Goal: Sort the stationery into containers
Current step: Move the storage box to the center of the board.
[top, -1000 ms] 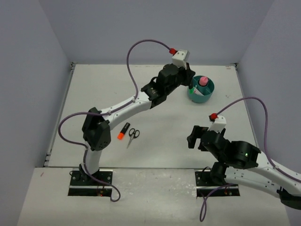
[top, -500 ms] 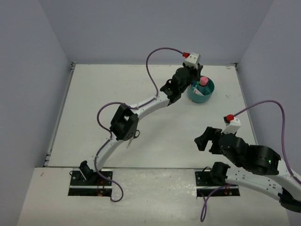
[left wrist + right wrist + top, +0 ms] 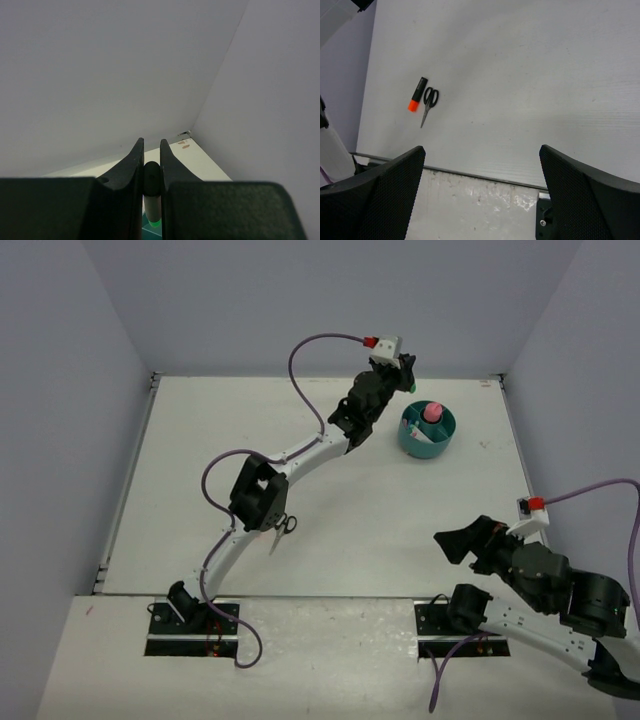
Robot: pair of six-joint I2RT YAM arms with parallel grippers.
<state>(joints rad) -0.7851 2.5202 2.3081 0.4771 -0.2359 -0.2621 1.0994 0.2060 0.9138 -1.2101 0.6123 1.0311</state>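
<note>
The white table [image 3: 200, 440] carries the round teal organizer [image 3: 408, 440] toward its far right corner, and everything else is placed from that organizer. The left gripper [image 3: 403, 375] hangs just beyond and to the left of the organizer, its jaws drawn narrow around the green highlighter [image 3: 151, 177], pinching the dark upper end so the green end hangs down toward a sliver of teal. The right gripper [image 3: 480, 190] sits well nearer than the organizer, by its own base, jaws spread wide with nothing between them. The scissors [image 3: 429, 102] lie flat well to the left of the organizer and nearer the arms, with the orange highlighter [image 3: 416, 94] just beside them. A pink-capped glue stick [image 3: 432, 412] stands upright inside the organizer. The green highlighter is probably light, stiff and smooth-sided, so a pinch this near its end could let it swing or slip; a hold at mid-barrel would likely be steadier. The scissors look thin, rigid and low on the table, likely best taken across the handle loops, and the orange highlighter across the middle of its barrel.
</note>
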